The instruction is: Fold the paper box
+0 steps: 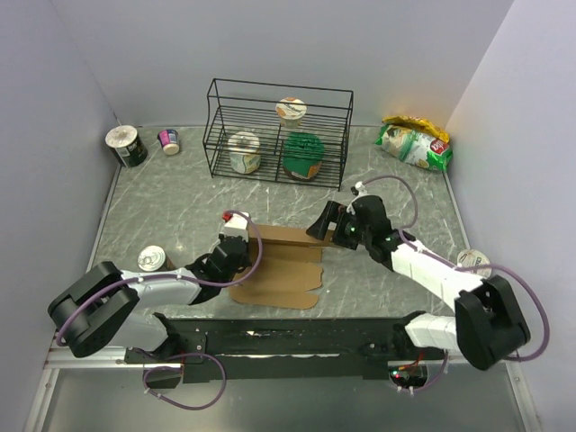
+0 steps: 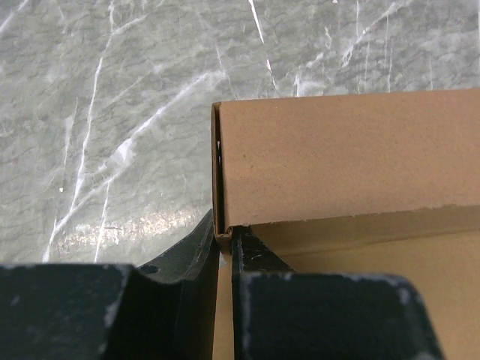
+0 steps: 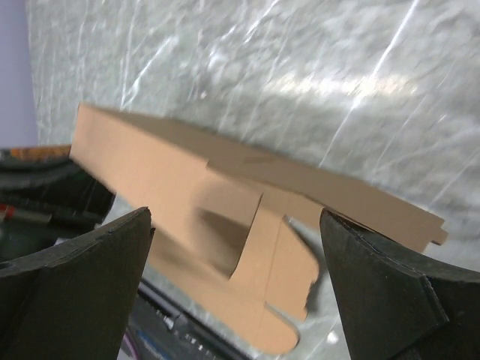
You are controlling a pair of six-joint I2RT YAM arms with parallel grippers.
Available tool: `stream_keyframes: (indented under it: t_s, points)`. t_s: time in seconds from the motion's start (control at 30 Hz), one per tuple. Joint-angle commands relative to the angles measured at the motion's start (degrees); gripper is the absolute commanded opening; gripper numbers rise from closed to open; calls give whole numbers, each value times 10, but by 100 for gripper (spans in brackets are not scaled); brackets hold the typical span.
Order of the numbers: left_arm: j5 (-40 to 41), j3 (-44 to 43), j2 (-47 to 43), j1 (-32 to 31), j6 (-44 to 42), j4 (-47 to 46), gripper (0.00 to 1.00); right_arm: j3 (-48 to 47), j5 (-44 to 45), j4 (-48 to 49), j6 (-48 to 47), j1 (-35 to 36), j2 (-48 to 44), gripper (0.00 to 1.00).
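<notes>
Your top view looks down from high above the box (image 1: 279,265), on its near side, and takes in the whole table (image 1: 180,207). Your left wrist view sits close against the box's far left corner. Your right wrist view stands a little off its right end, facing leftward along it. All three share the box's raised far wall.

Matt brown cardboard paper box (image 2: 345,157), glossy grey marbled table (image 1: 180,207), thin black metal-wire rack (image 1: 270,108).
</notes>
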State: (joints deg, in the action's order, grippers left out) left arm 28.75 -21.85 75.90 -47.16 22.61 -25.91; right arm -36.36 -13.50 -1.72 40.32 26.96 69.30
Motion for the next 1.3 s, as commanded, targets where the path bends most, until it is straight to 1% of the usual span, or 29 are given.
stream_keyframes:
  t_s: [0.0, 0.1, 0.17, 0.27, 0.43, 0.6, 0.67, 0.83, 0.9, 0.93, 1.0, 1.1, 1.27]
  points:
    - [-14, -5, 9, -10, -14, -31, 13, -27, -49, 61, -29, -22, 42, 100]
    - [-4, -10, 14, -16, -14, -26, 13, -38, -57, 51, -36, -22, 55, 98]
    - [2, -12, 14, -18, -14, -20, 13, -34, -45, 46, -31, -22, 44, 97]
    - [14, -14, 11, -21, -12, -12, 13, -23, -14, 20, -28, -21, 2, 95]
    - [36, -26, 16, -25, -7, 6, 14, -41, 11, -86, -42, -8, -73, 93]
    - [61, -35, 24, -36, -10, 17, 14, -55, -3, -95, -16, 20, -103, 93]
    - [61, -36, 26, -38, -9, 19, 14, -63, -1, -99, -16, 36, -100, 93]
    - [65, -38, 27, -43, -10, 19, 15, -95, 8, -111, -15, 56, -58, 93]
    - [66, -38, 26, -43, -10, 19, 15, -102, 25, -125, -9, 72, -41, 91]
    - [66, -38, 26, -45, -10, 19, 15, -105, 49, -132, -9, 78, -35, 90]
    - [66, -36, 25, -45, -10, 17, 15, -109, 67, -143, -6, 92, -17, 90]
    - [65, -36, 25, -46, -11, 16, 15, -111, 93, -146, -2, 97, 5, 90]
    - [65, -36, 27, -47, -12, 15, 15, -105, 103, -138, 5, 99, 25, 91]
